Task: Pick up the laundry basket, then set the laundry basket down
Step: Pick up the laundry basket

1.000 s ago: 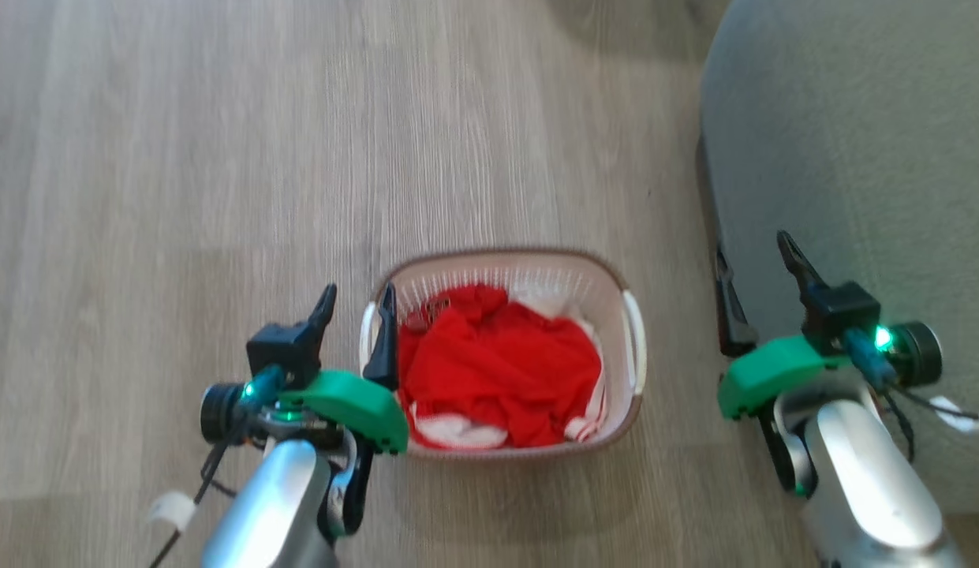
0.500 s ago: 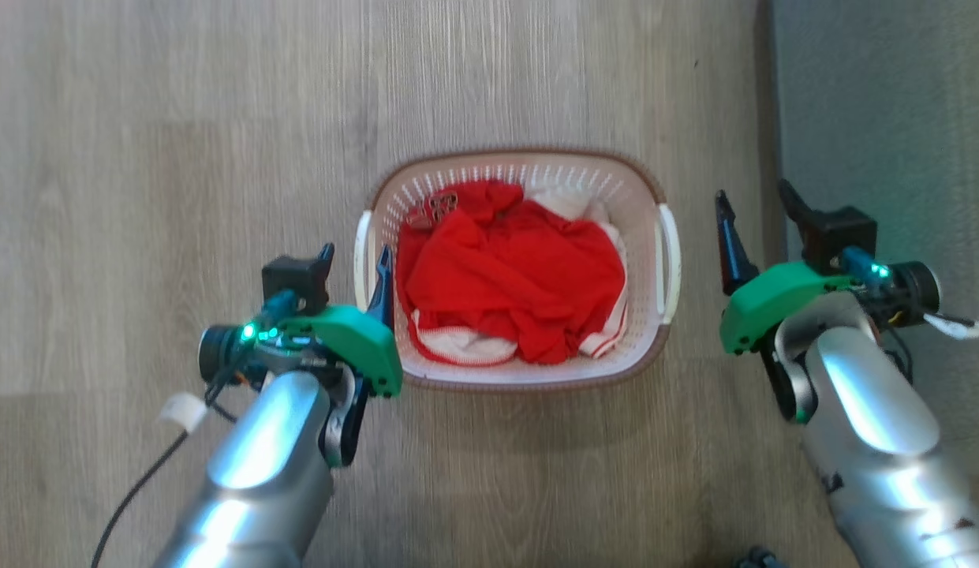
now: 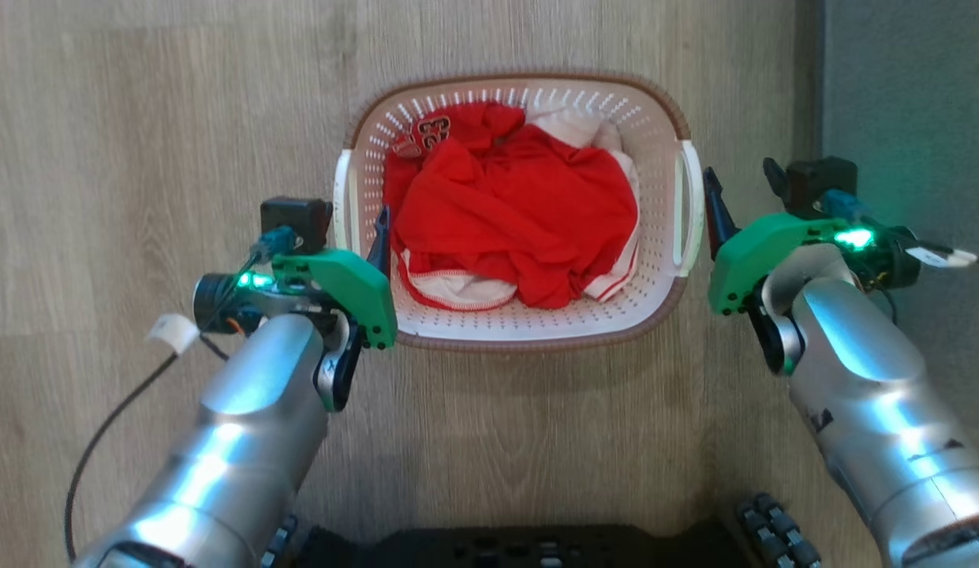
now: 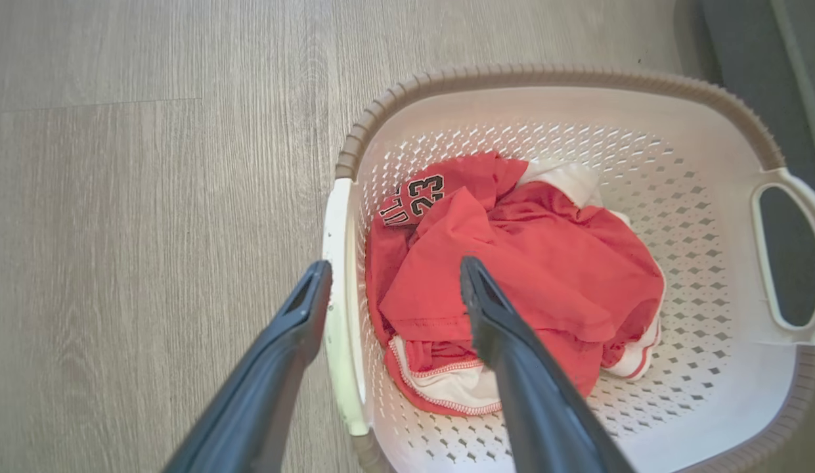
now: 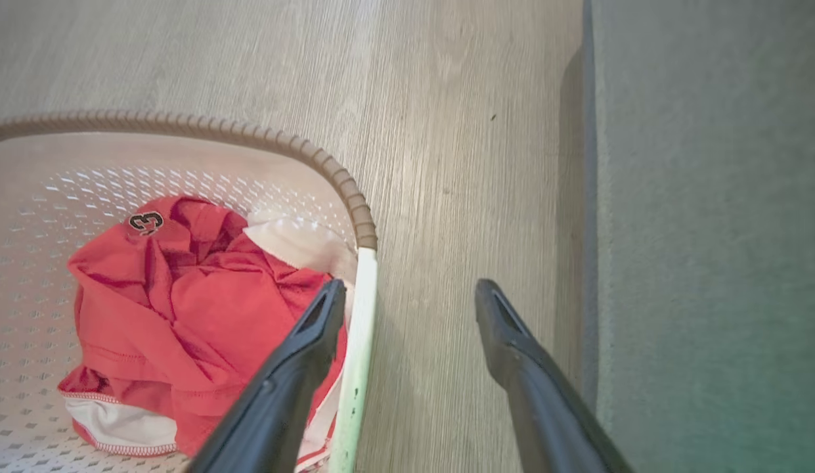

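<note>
Wood-grain floor (image 3: 142,118), laundry basket (image 3: 521,319) at centre, I note left gripper (image 4: 395,269) spread, left handle (image 4: 338,295) between its fingers, right gripper (image 5: 412,286) spread too, just beside right handle (image 5: 358,341).

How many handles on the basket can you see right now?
2. One white handle on the laundry basket's left side by the left gripper; the other on its right side by the right gripper. None looks hidden.

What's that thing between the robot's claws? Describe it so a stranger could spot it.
On the pale wood floor, just left of the grey surface, stands the laundry basket. It is a cream tub with perforated walls, a brown woven-look rim, and a red jersey numbered 23 inside.
</note>
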Controlling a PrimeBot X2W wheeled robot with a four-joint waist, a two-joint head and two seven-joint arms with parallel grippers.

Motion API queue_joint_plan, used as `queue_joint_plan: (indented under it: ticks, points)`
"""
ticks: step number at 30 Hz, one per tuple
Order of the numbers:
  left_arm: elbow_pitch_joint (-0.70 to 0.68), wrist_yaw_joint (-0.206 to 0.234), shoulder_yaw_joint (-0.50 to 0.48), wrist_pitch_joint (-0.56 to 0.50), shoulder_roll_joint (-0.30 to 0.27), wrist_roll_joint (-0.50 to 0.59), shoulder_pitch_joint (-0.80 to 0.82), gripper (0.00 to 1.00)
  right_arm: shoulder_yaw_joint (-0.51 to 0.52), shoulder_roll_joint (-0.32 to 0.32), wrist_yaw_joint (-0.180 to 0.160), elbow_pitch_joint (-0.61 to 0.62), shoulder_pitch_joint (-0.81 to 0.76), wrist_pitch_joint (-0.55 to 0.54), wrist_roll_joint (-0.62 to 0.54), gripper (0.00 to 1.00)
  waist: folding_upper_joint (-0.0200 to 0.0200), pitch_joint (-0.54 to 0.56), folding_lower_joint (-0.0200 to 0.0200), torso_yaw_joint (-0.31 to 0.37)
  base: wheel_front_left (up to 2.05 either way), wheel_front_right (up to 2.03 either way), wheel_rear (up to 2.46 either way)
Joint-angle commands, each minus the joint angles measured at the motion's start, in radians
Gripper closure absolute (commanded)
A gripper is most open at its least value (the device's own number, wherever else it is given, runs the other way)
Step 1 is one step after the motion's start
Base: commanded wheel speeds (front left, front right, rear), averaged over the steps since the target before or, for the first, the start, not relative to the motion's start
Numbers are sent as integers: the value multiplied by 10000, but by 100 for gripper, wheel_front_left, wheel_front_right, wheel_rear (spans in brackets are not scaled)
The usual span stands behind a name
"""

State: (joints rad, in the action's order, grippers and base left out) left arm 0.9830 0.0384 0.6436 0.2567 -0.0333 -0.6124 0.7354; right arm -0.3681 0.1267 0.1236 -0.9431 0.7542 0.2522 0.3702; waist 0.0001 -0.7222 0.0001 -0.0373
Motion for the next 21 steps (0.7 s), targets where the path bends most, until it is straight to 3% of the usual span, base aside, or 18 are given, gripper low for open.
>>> queue_joint_plan:
  ticks: [1,11,21]
  points:
    - [-28,1,-111,51,-170,-72,93,0,-268,-214,71,54,-157,27,135,0,-1,-191,-1,23,0,0,0]
    - [1385,-43,1088,-125,-170,-956,1028,0,-1755,-142,71,-898,765,-619,1643,0,-1,-897,-1,-18,0,0,0]
    - [1630,-76,2312,-801,-170,-1915,1672,0,-2852,165,71,-1177,1381,-1411,2945,0,-1,-1432,-1,-137,0,0,0]
